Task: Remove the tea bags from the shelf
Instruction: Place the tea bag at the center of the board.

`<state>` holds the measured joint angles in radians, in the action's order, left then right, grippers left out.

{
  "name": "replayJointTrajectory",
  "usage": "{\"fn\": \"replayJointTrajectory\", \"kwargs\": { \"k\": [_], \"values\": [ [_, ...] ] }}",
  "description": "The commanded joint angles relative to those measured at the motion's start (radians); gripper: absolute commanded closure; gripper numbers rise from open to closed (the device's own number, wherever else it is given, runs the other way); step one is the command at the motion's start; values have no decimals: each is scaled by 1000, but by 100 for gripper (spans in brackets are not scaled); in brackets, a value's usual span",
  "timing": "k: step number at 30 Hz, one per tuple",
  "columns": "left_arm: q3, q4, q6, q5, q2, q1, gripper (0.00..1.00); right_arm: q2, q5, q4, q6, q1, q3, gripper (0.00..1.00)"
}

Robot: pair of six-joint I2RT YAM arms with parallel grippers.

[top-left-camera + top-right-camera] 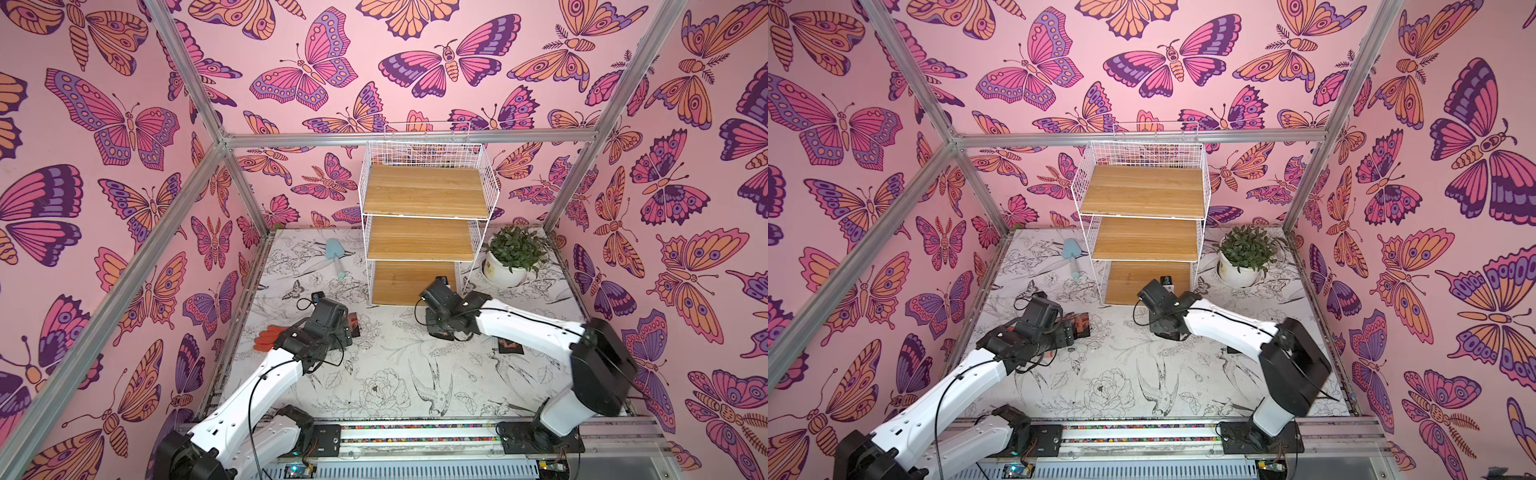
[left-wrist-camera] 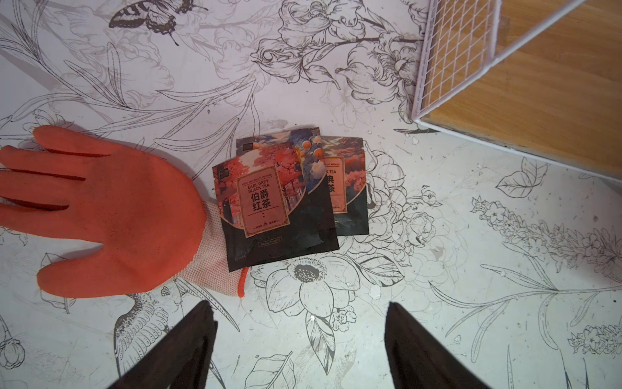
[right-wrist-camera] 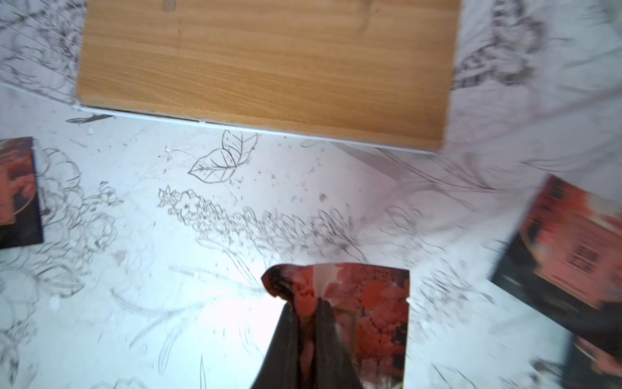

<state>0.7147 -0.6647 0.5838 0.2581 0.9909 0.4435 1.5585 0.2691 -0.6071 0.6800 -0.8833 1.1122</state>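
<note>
Right claw [image 3: 308, 304] pinching blurred tea bag [image 3: 373, 296], left claw [image 2: 299, 304] spread wide above overlapping, part-hidden tea bags [image 2: 266, 198]

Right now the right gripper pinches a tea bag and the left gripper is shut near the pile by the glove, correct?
No: the left gripper is open, jaws apart, in the left wrist view. The right gripper does pinch a tea bag; the pile lies by the glove.

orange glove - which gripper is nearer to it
Left. The left gripper hangs open right by the cuff of the orange glove; the right gripper, shut on a tea bag, is farther off, in front of the shelf.
</note>
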Motion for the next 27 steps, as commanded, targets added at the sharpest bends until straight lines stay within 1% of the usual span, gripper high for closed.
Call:
{"fn": "replayJointTrajectory", "kwargs": {
  "k": [1, 4, 8, 10, 12, 16, 18, 19, 21, 23, 26, 27],
  "values": [
    [19, -26, -13, -1, -12, -7, 18, -114, 80, -188, -13, 34, -62, 100],
    [20, -26, -13, -3, -11, -7, 18, -200, 78, -209, -13, 119, -165, 100],
    [21, -26, -15, -6, -6, -8, 18, -241, 48, -179, -62, 296, -259, 100],
    [23, -25, -17, -5, -6, -7, 18, -225, 35, -136, -98, 364, -282, 100],
    [25, -25, -18, 0, -1, -8, 18, -180, 14, -97, -134, 431, -285, 100],
    [31, -25, -18, -3, 9, -7, 18, -105, -19, -23, -171, 495, -281, 99],
    [32, -25, -17, 1, 13, -8, 17, -76, -18, -10, -180, 509, -264, 96],
    [33, -24, -16, 3, 18, -8, 17, -63, -8, -5, -183, 511, -255, 92],
    [34, -19, -16, 2, 29, -7, 17, -36, -13, -1, -187, 523, -237, 78],
    [36, -19, -17, 1, 38, -8, 17, -26, -10, -15, -185, 524, -220, 69],
    [35, -19, -17, 10, 35, -7, 15, -66, 6, -33, -174, 523, -219, 57],
    [33, -20, -18, 14, 34, -8, 15, -83, 10, -44, -173, 524, -217, 54]
  ]
}}
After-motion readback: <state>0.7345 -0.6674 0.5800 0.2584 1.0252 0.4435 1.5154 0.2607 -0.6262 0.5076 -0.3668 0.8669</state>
